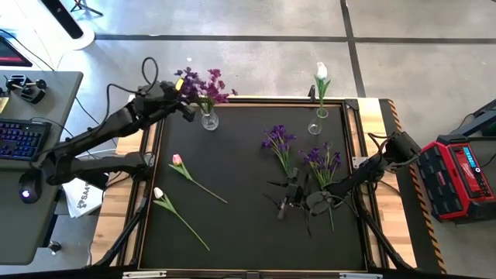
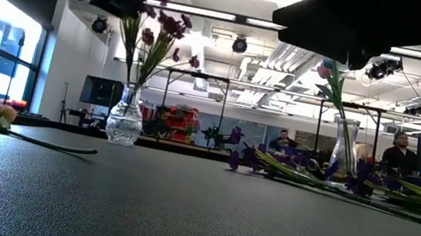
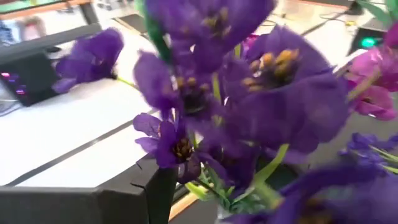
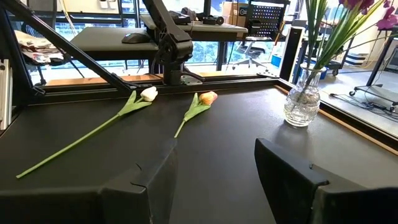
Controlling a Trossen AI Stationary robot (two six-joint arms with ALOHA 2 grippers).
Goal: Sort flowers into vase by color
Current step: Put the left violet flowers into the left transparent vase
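A glass vase (image 1: 208, 119) by the table's far edge holds several purple flowers (image 1: 203, 82). My left gripper (image 1: 186, 107) hangs beside those blooms, open; they fill the left wrist view (image 3: 273, 93), with one dark finger (image 3: 160, 194) showing. A second vase (image 1: 315, 128) holds a white tulip (image 1: 321, 74). Two purple flowers (image 1: 280, 142) (image 1: 322, 160) lie flat on the mat. My right gripper (image 1: 298, 200) is open over their stem ends, with nothing between its fingers (image 4: 214, 180). A pink tulip (image 1: 177, 160) and a white tulip (image 1: 158, 192) lie on the mat's left side.
A raised frame (image 1: 256, 100) borders the black mat (image 1: 232, 232). A keyboard and mouse desk (image 1: 31, 132) stands left of the table, and a red case (image 1: 461, 174) to its right. People sit in the room beyond the table (image 2: 400, 151). Bare mat lies in the near middle.
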